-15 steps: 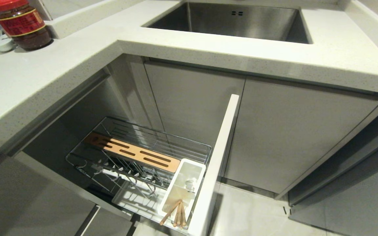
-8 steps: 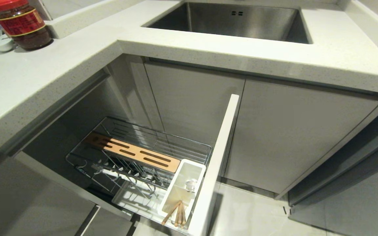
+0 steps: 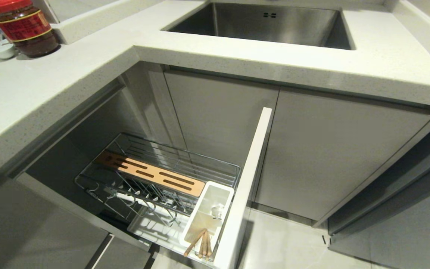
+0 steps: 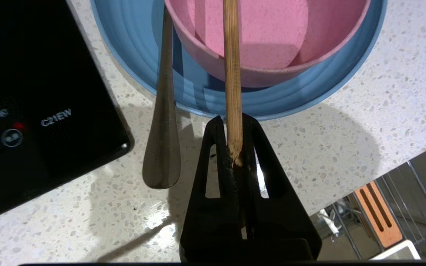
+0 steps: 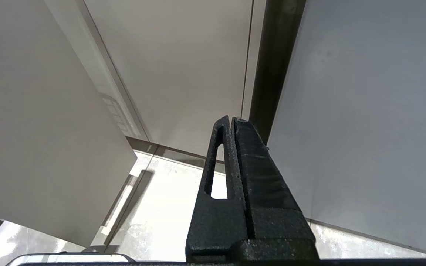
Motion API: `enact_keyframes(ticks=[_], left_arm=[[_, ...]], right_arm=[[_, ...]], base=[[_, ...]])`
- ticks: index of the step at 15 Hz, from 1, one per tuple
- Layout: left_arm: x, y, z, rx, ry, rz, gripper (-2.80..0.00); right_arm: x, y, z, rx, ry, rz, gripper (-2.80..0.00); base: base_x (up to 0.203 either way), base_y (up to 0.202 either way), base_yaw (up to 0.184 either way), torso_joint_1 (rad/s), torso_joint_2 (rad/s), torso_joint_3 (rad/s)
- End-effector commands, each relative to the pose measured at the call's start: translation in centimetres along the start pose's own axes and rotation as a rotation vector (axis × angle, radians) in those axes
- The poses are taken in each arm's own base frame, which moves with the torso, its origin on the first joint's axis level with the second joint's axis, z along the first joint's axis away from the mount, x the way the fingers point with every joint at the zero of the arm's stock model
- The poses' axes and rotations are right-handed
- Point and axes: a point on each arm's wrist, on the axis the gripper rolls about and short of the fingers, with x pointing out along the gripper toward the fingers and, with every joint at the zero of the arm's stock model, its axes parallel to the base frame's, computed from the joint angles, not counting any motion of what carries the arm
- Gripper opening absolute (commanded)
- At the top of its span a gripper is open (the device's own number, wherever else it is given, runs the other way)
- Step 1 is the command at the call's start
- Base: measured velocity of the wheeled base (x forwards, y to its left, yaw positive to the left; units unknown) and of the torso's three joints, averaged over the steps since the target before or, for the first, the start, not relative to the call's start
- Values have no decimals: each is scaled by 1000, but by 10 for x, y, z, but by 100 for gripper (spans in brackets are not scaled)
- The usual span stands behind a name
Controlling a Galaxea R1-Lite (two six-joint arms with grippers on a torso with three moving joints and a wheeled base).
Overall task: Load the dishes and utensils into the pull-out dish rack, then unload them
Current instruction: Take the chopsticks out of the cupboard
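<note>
— Left end effector (image 4: 235,147): clenched on one chopstick (image 4: 232,74), over the speckled bench (image 4: 346,147), just beside a metal utensil handle (image 4: 163,129).
— Beyond that?
— Pink bowl (image 4: 268,37) sitting in the blue plate (image 4: 290,99); farther off, pull-out dish rack (image 3: 162,175) standing open, more chopsticks (image 3: 202,243) still in its white bin (image 3: 207,213).
— Step?
— Unloading, probably. Next: open, let go here at the bowl and plate.
— Right end effector (image 5: 233,123)?
— Clenched, empty, parked near cabinet doors.

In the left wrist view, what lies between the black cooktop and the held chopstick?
A silver cutlery handle, on the counter with its far end on the blue plate; left wrist view only.
</note>
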Motion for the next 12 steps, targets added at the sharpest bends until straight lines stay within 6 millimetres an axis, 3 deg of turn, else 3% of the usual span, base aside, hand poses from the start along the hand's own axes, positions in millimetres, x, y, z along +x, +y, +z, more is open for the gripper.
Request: enact_keyframes(ticks=[1, 5, 6, 12], left_arm=[[4, -1, -1, 0, 16, -4, -280], [4, -1, 0, -1, 6, -7, -280], [3, -1, 0, -1, 4, -6, 0], [-1, 0, 3, -5, -38, 6, 0]], right_arm=[[1, 0, -7, 0, 25, 0, -280], [1, 0, -7, 0, 24, 0, -280], [1, 0, -7, 0, 26, 0, -280], [1, 0, -7, 0, 24, 0, -280]], base=[[0, 0, 0, 0, 0, 0], [0, 0, 0, 0, 0, 0], [0, 0, 0, 0, 0, 0], [0, 0, 0, 0, 0, 0]])
